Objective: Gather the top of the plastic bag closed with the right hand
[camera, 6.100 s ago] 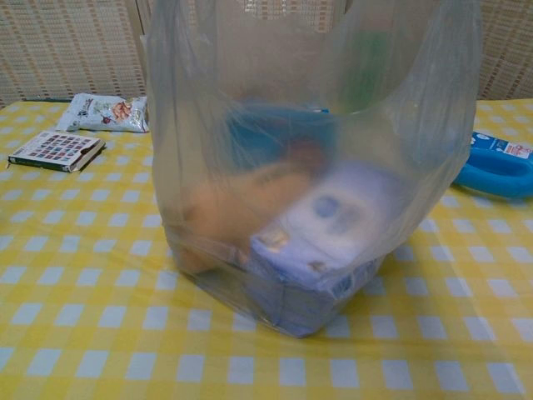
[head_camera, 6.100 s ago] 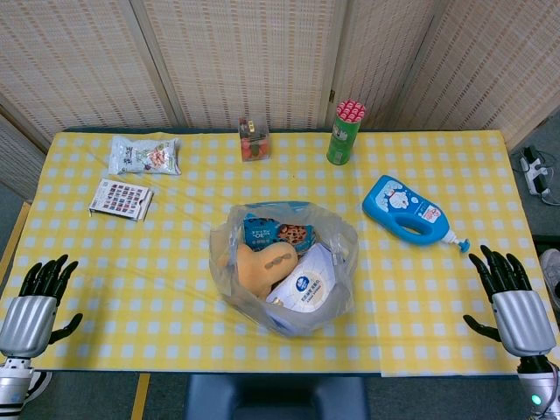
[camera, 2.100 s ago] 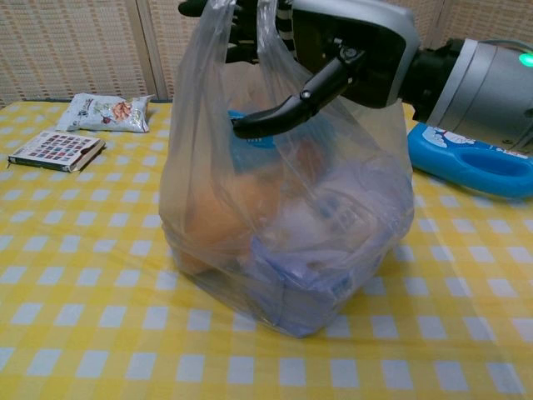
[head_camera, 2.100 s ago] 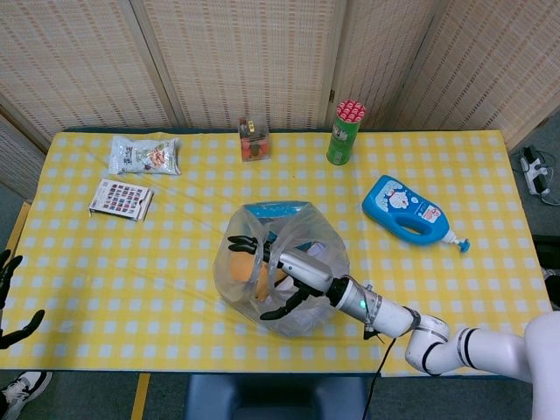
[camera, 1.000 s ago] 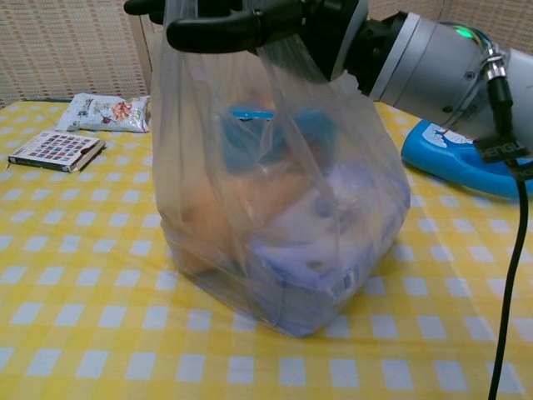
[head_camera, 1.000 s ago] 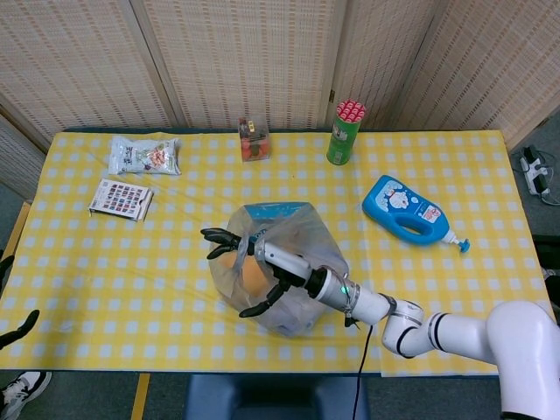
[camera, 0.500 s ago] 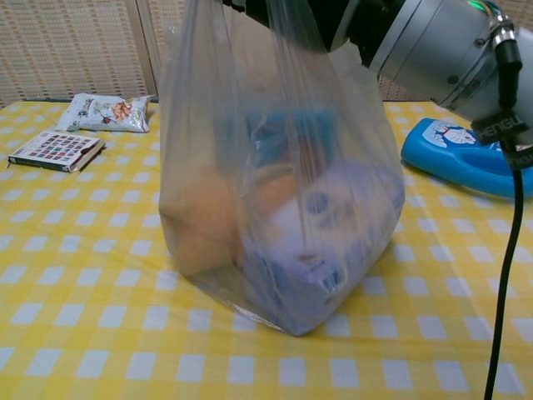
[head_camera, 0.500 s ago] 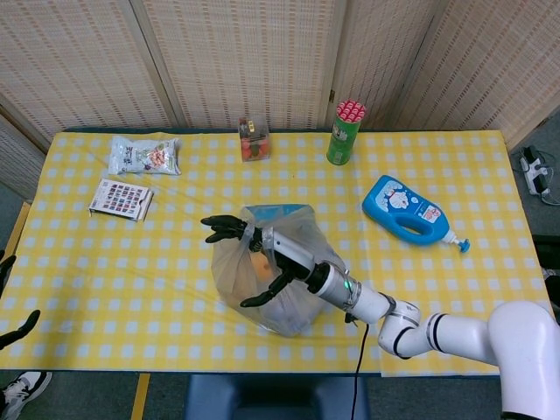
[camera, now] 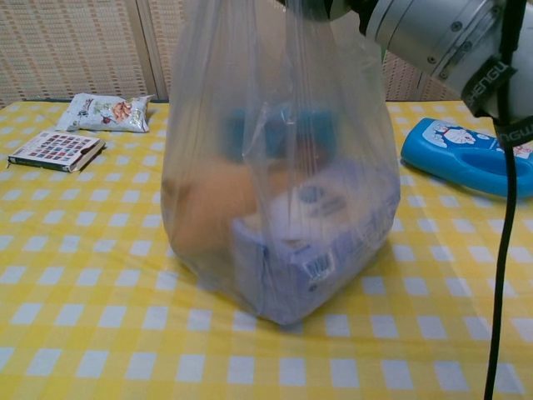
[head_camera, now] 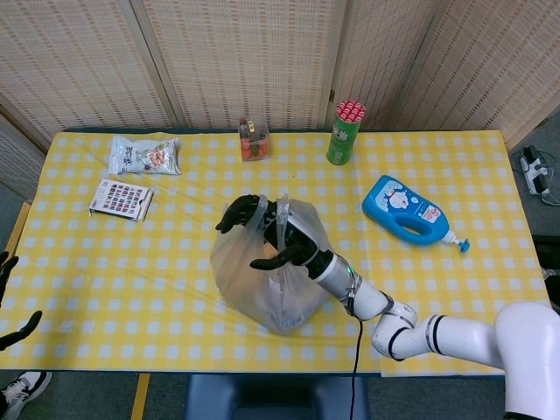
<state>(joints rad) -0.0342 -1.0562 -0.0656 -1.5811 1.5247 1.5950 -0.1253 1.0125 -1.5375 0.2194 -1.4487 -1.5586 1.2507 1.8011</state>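
The clear plastic bag point(head_camera: 267, 284) stands at the table's middle front, holding an orange item, a blue packet and a white-and-blue pack. My right hand point(head_camera: 262, 232) is through the bag's handles, fingers half open, and the mouth is drawn narrow. In the chest view the bag point(camera: 275, 183) fills the middle, pulled up tall. Only my right forearm point(camera: 433, 33) shows there, and the hand is cut off at the top edge. My left hand point(head_camera: 10, 315) shows only as dark fingertips at the lower left edge, spread and holding nothing.
A blue bottle point(head_camera: 407, 210) lies to the right of the bag. A green can with a red top point(head_camera: 345, 133) and a small jar point(head_camera: 254, 140) stand at the back. A snack packet point(head_camera: 144, 155) and a flat card box point(head_camera: 121, 199) lie at the back left.
My right hand has gone through the bag's handles and lifted it. The mouth has narrowed and the bag stands taller. The left hand has moved up and left, partly out of view.
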